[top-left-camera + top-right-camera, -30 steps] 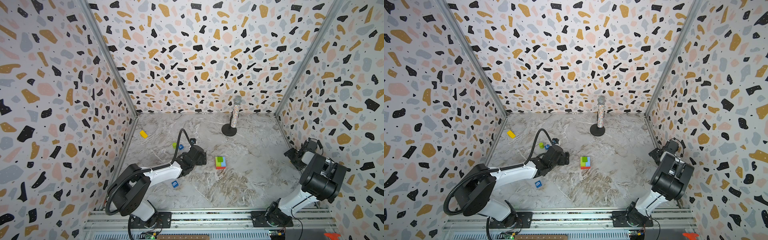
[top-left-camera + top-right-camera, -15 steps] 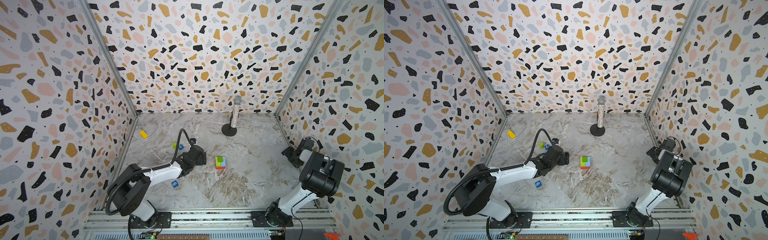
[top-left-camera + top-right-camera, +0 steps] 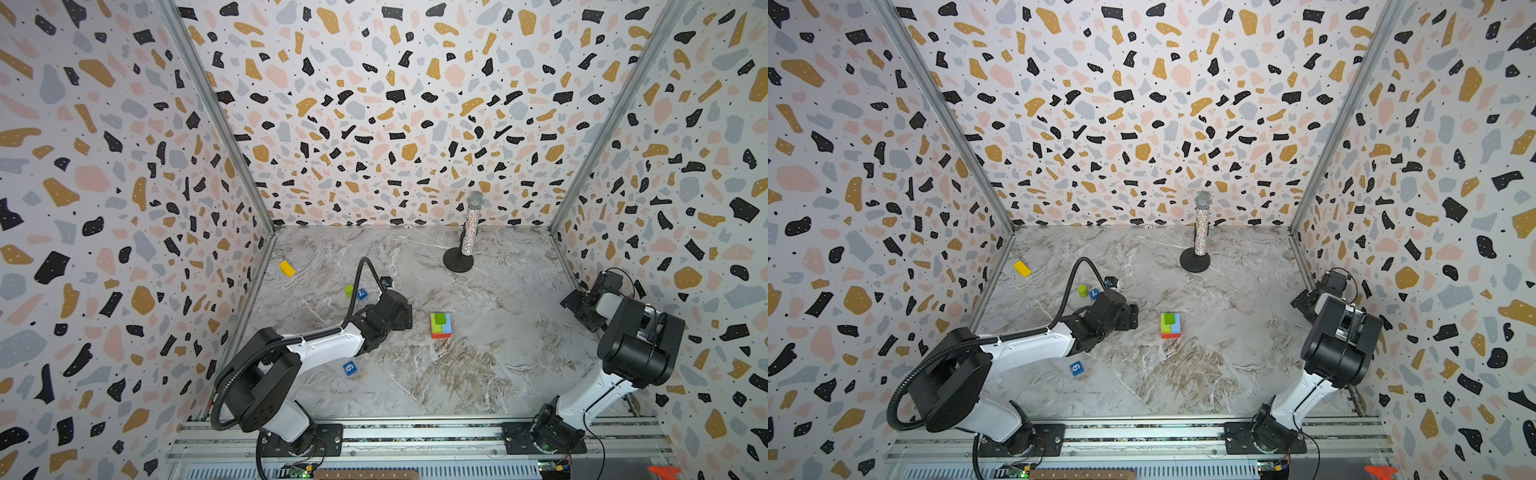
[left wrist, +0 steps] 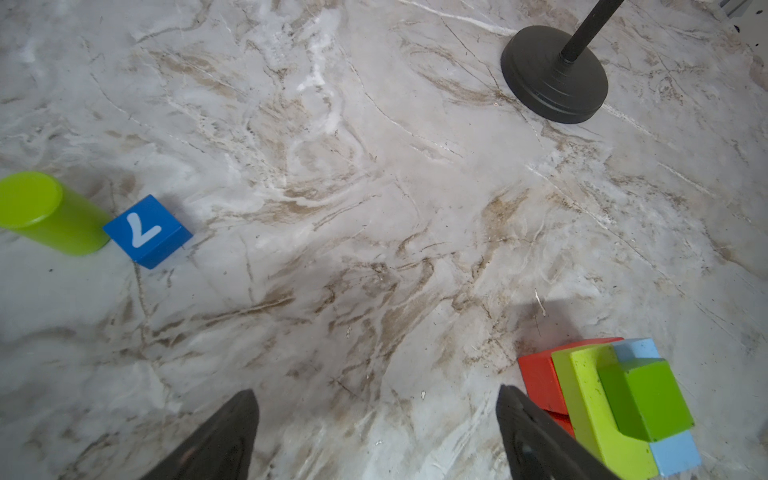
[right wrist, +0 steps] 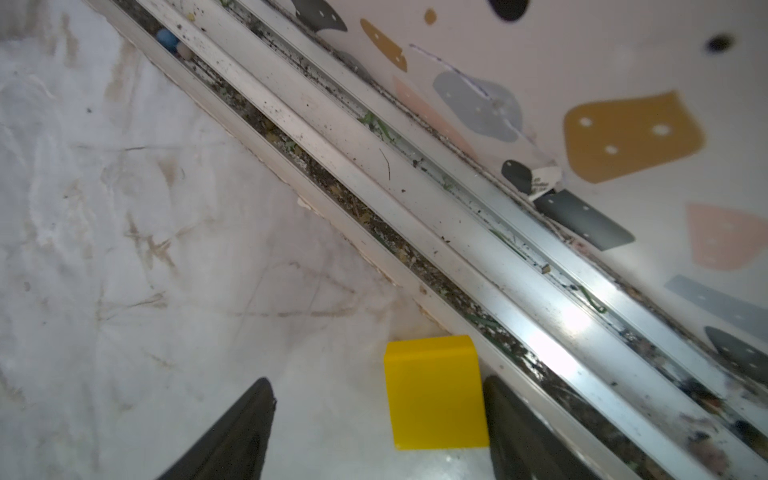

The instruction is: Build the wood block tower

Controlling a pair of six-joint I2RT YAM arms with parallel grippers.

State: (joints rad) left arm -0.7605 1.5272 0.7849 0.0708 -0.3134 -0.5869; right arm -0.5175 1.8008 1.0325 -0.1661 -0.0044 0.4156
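Yellow target: straddling the yellow block (image 5: 434,390) with right gripper (image 5: 379,386) spread, beside the wall rail (image 5: 415,232), risking a finger jamming there. Hovering left gripper (image 4: 377,392), spread, beside the tower (image 4: 615,399), risking nudging it.

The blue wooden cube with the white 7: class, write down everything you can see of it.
A small bright blue painted wooden cube, crisp-edged, with a white 7 on its top face. It sits flat on the marbled tabletop, nothing on it, one corner close beside, perhaps touching, the lime green cylinder.
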